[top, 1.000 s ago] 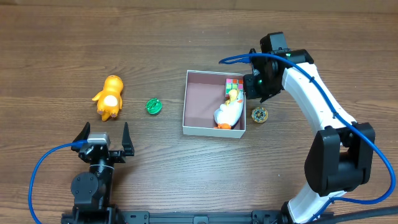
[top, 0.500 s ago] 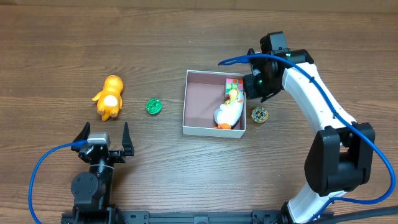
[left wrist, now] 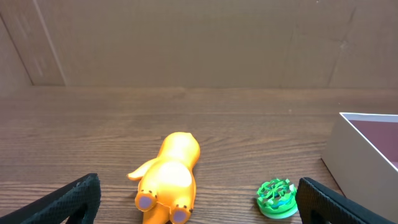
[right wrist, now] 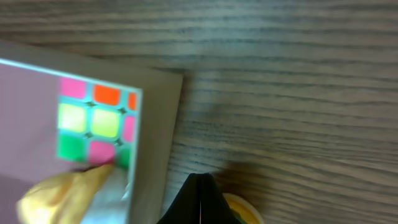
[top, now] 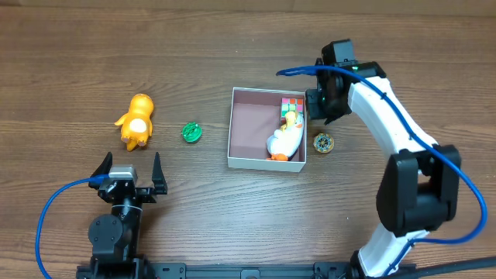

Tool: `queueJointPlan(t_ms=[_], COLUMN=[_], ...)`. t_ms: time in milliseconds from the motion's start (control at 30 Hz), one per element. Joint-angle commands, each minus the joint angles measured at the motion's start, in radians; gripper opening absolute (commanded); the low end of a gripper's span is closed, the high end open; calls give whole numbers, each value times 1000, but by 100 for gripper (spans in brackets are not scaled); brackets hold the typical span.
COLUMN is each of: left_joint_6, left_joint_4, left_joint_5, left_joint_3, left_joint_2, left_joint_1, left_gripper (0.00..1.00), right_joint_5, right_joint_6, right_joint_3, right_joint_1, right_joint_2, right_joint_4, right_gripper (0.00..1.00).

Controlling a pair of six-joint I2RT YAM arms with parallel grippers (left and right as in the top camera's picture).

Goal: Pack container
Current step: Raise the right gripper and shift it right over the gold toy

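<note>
Our left gripper [top: 129, 175] sits near the tabletop's front edge, jaws spread wide, with bare wood before it. The container [top: 263, 163] lies mid-tabletop. Our right gripper [top: 316, 107], jaws pressed together, hovers just outside its right wall's far corner.

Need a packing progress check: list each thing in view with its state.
container: open-topped, two toys inside
puzzle cube: inside container, in a corner
duck toy: lying inside container
orange toy: lying on table, outside container
green top: on table, outside
gold top: on table, beside container's right wall
left gripper: open, empty
right gripper: shut, empty, beside container
</note>
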Motion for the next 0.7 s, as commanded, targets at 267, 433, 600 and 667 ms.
queueJointPlan(t_ms=[267, 433, 600, 667], left_joint_6=[23, 23, 23, 23], left_joint_4=[-1, -1, -1, -1], left_joint_5=[-6, -6, -6, -6], left_joint_3=[-3, -3, -3, -3], left_joint_2=[-7, -7, -7, -7], left_joint_1=[6, 6, 6, 6], left_gripper=[100, 100, 100, 100], right_joint_5=[-61, -122, -121, -122], right_joint_6=[9, -14, -33, -42], right_joint_3=[-2, -2, -2, -2], right_joint_1=[3, 3, 3, 3], right_joint_2=[26, 26, 26, 26], right_joint_4=[31, 46, 49, 50], right_gripper=[4, 4, 4, 4])
